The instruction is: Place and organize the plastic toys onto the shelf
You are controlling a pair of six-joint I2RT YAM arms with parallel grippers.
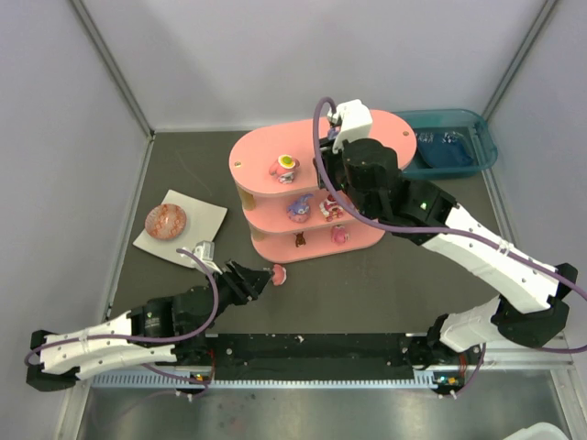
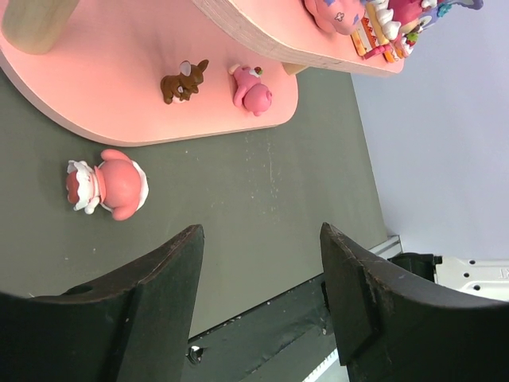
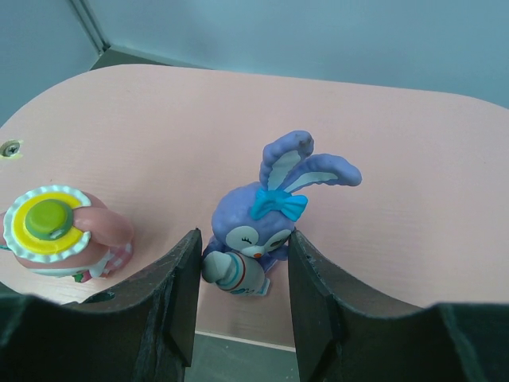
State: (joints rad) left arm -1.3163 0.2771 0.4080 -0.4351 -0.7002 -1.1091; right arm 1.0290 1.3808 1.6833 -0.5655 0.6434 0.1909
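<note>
Above the dark table [image 1: 367, 284], the left gripper [image 1: 260, 278] stands open and empty, with a pink toy [image 1: 279, 273] lying well below its fingers. Further right, the right gripper [image 3: 242, 248] clasps a purple bunny [image 3: 262, 219] standing on the top tier of the shelf [image 1: 266, 151].

Holding my left gripper [image 1: 264, 278] high over table [image 1: 394, 293], in front of shelf [image 1: 266, 151], fingers parted. Pink toy [image 1: 279, 273] lying well below my fingertips, not touching. Reaching my right arm [image 1: 440, 220] across top tier; own wrist covering jaws there. Yellow-capped toy [image 1: 286, 166] standing on top tier. Purple toy [image 1: 298, 210] and red-white toy [image 1: 332, 209] sitting on middle tier. Brown toy [image 1: 300, 241] and small pink toy [image 1: 339, 235] sitting on bottom. Speckled ball [image 1: 166, 220] resting on white plate [image 1: 206, 220], far left. Teal bin [image 1: 486, 137] sitting behind shelf, right.
</note>
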